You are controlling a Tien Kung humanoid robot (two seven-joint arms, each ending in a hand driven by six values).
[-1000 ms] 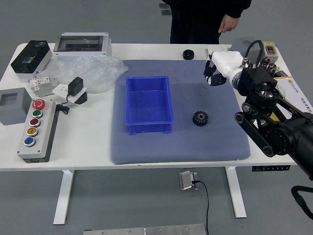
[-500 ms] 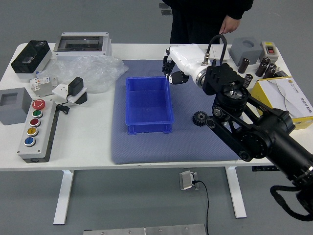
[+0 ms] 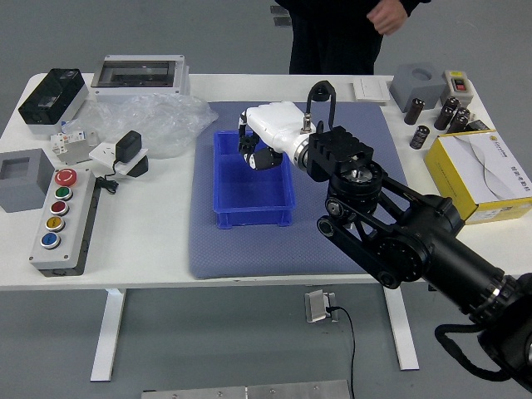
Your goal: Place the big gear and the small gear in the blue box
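The right hand [image 3: 287, 129], white on its back with black parts, reaches in from the right over the back right part of the blue box [image 3: 252, 217]. Dark parts at its front end overlap the box's inside, and whether a gear is among them cannot be told. The big gear and the small gear do not show; the right hand and arm cover the spots where two black round pieces lay on the grey-blue mat [image 3: 237, 253]. The left arm is out of view.
A button panel [image 3: 62, 224], plastic bag [image 3: 158, 125] and grey block [image 3: 25, 179] are at left. Dark cylinders [image 3: 420, 137] and a yellow-edged carton [image 3: 482, 170] stand at right. A person stands at the far side, one hand [image 3: 387, 15] raised off the table.
The right hand has moved left from the mat's back right to over the blue box, its arm now covering the toothed black gear. The person's hand has risen slightly.
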